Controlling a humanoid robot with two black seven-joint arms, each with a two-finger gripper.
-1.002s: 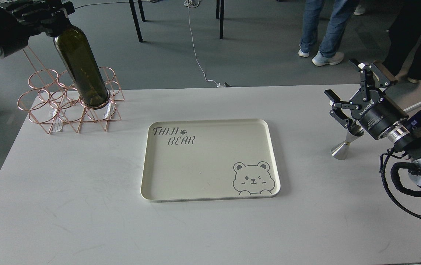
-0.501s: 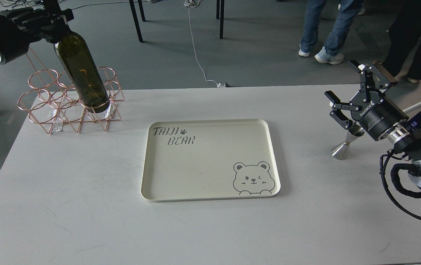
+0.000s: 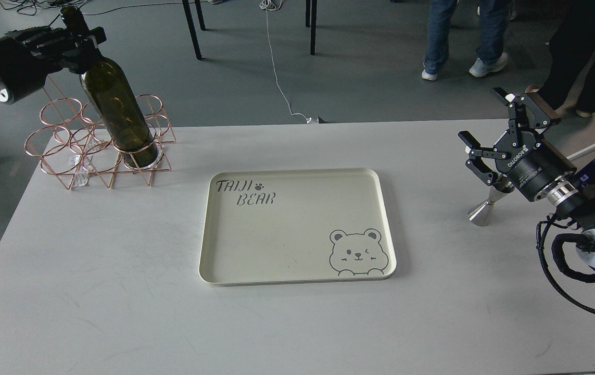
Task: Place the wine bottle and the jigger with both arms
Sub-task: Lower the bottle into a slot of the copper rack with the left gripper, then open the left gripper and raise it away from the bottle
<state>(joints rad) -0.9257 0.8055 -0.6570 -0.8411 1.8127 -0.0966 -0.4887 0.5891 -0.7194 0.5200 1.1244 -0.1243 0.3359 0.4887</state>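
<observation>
Cream tray (image 3: 297, 271) at centre, printed "TAIJI BEAR" with bear face; steel jigger (image 3: 486, 206) at 3 o'clock on white table (image 3: 94, 291), right gripper (image 3: 490, 138) (ROBOTIQ lettering) spread wide above it; wine bottle (image 3: 117, 112) at 10 o'clock, tilted in copper wire rack (image 3: 68, 151), left gripper (image 3: 81, 41) clamped on neck.

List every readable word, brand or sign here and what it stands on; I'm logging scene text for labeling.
"TAIJI BEAR", with a paw mark: printed on the tray, upper left; a winking bear drawing sits lower right.
"ROBOTIQ": white lettering on the right gripper, seen turned round.
Smaller print on the gripper's body: too small to read.
The wine bottle: no label visible.
</observation>
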